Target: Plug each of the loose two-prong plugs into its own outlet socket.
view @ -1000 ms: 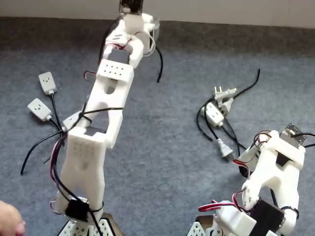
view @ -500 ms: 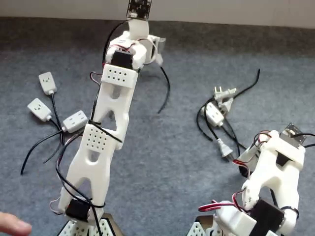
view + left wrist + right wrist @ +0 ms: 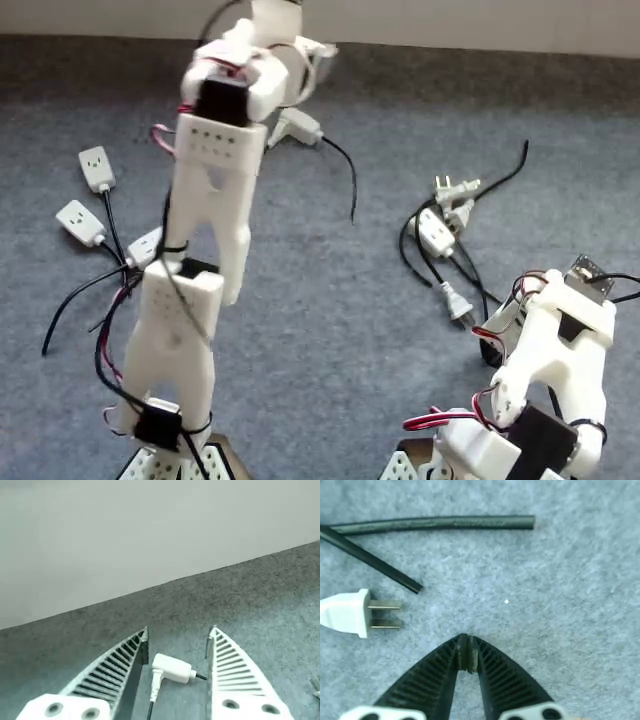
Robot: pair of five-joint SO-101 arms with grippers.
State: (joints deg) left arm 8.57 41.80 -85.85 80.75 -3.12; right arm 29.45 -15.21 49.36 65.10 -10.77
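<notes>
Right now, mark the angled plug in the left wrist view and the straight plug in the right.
Angled plug (image 3: 172, 670): left wrist view, white body.
Straight plug (image 3: 345, 614): right wrist view, white body.

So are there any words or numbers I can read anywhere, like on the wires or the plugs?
Nothing here can be read.
black cable: faint pale print runs along it, too small and blurred to read.
white plug: no writing shows on it.
outlet sockets: no marks that I can make out, only the slots.
</notes>
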